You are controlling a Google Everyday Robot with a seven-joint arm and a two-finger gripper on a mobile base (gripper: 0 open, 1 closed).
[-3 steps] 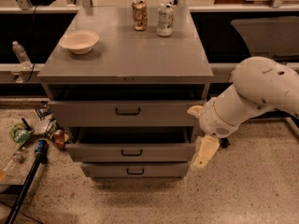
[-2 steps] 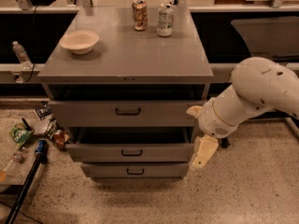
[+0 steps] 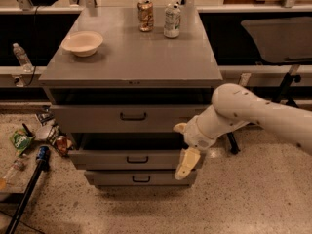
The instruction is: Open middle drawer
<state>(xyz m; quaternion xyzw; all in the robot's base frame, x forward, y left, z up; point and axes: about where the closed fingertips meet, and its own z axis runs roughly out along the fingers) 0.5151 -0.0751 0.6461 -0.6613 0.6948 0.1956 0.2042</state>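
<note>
Since the earlier frame, the arm had shifted leftward, carrying the gripper to the right end of the middle drawer; the drawers themselves had not moved. Jaws were spread apart and grasped nothing, the lower one hanging across the drawer front's right edge. That drawer, second of three in the grey desk, showed a low, flat grey front with a small black bar handle at centre. It stood partly pulled out, with a dark gap above it, beneath the taller top drawer and above the lowest drawer.
</note>
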